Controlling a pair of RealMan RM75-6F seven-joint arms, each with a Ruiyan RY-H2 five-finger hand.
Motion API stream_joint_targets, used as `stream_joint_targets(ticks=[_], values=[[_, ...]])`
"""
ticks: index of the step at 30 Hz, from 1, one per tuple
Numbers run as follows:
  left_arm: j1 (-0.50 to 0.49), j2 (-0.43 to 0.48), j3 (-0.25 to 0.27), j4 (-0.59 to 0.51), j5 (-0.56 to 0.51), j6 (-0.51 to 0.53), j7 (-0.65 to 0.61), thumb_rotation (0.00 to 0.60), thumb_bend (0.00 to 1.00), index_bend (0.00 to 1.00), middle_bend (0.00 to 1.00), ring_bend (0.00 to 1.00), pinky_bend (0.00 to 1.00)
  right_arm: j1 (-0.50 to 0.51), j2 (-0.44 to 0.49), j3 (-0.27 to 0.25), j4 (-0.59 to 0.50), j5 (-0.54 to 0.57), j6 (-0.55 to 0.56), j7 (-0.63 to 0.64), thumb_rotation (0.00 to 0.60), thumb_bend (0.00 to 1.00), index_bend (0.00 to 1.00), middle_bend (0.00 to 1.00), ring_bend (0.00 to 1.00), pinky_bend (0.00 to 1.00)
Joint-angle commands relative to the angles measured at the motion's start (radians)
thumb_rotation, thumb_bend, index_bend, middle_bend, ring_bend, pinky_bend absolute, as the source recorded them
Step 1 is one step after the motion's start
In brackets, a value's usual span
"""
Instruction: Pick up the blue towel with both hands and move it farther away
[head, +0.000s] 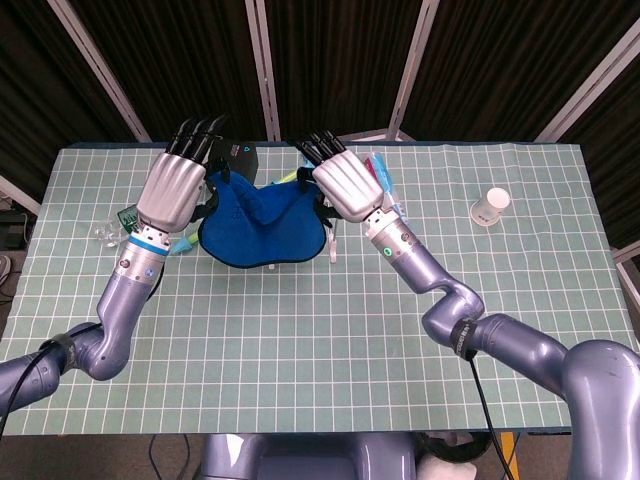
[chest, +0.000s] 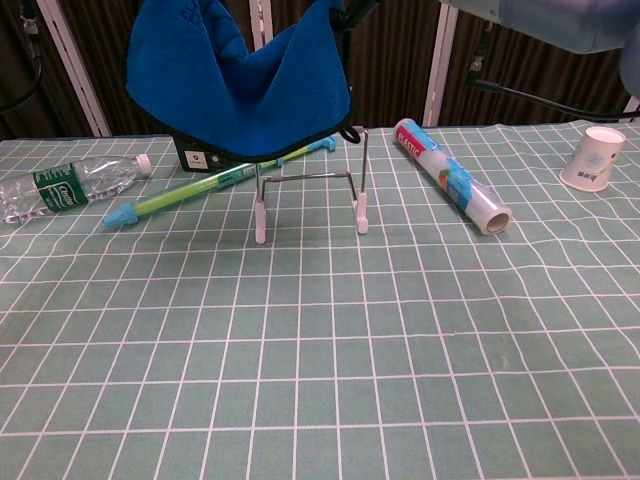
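Towel (head: 262, 222) hangs in the air over the bench's (head: 330, 340) far side, sagging in the middle, so soft and light. Left hand (head: 170, 187) and right hand (head: 345, 187) each grip a top corner, best spot honestly.

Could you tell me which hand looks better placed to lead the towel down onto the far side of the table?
Neither clearly: both carry it. The left hand and right hand each hold a top corner of the blue towel, which hangs level above the wire rack. They should lower together.
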Motion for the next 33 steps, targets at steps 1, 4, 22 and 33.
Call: stream_joint_targets(ticks=[1,4,22,33], values=[[0.0,-0.016,0.014,0.03,-0.007,-0.002,-0.017,0.6,0.55,0.71,0.0,0.0,0.0,0.003,-0.018,-0.009,0.03,0.006,0.002,0.022,0.6,0.42,0.63,0.09,0.0,0.0],[0.001,-0.026,0.025,0.051,-0.009,-0.005,-0.031,0.6,0.55,0.71,0.0,0.0,0.0,0.004,-0.025,-0.02,0.051,0.001,0.002,0.029,0.6,0.42,0.63,0.09,0.0,0.0],[0.003,-0.136,0.088,0.239,-0.022,-0.053,-0.151,0.6,0.55,0.71,0.0,0.0,0.0,0.005,-0.147,-0.094,0.233,0.001,-0.034,0.075,0.6,0.42,0.63,0.09,0.0,0.0],[-0.006,-0.194,0.111,0.351,-0.027,-0.103,-0.21,0.6,0.55,0.71,0.0,0.0,0.0,0.019,-0.228,-0.121,0.367,-0.005,-0.066,0.122,0.6,0.41,0.63,0.09,0.0,0.0]])
